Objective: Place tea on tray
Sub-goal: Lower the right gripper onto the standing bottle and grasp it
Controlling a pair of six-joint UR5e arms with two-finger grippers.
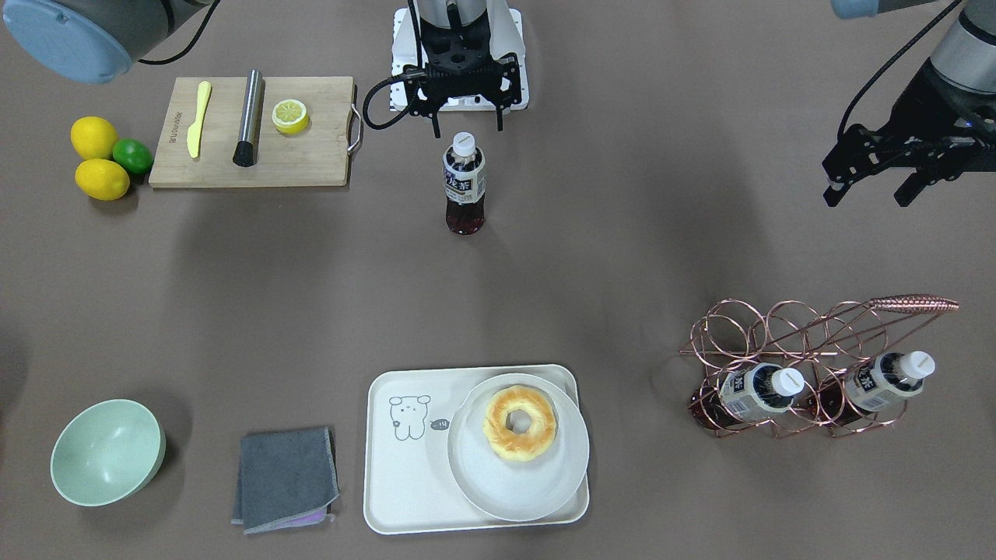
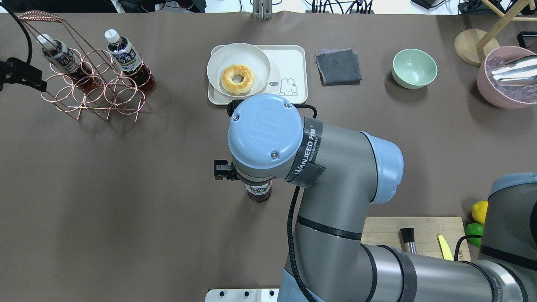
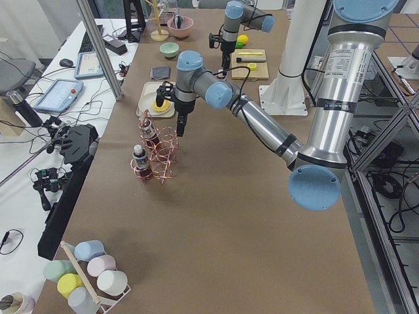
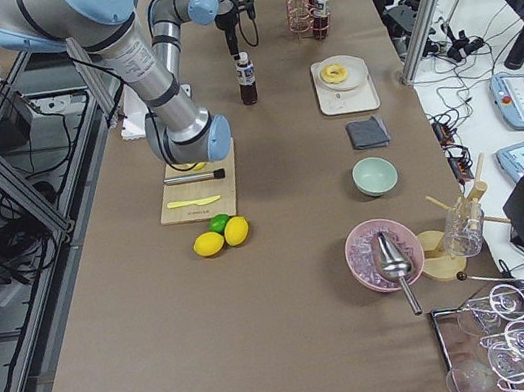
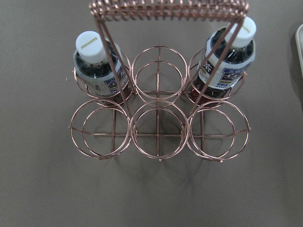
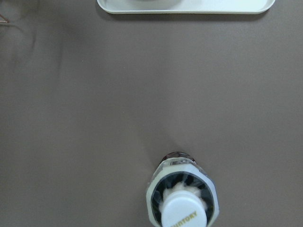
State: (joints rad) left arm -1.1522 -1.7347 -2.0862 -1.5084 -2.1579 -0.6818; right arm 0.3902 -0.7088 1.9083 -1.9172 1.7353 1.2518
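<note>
One tea bottle stands upright alone on the brown table, white cap up; the right wrist view shows it from above. My right gripper hangs open just above and behind its cap, not touching it. The cream tray with the bear drawing lies across the table and holds a round white plate with a doughnut. Two more tea bottles sit in a copper wire rack. My left gripper is open and empty, above the table beside the rack.
A wooden cutting board holds a yellow knife, a steel rod and a lemon half. Two lemons and a lime lie beside it. A green bowl and a grey cloth lie next to the tray.
</note>
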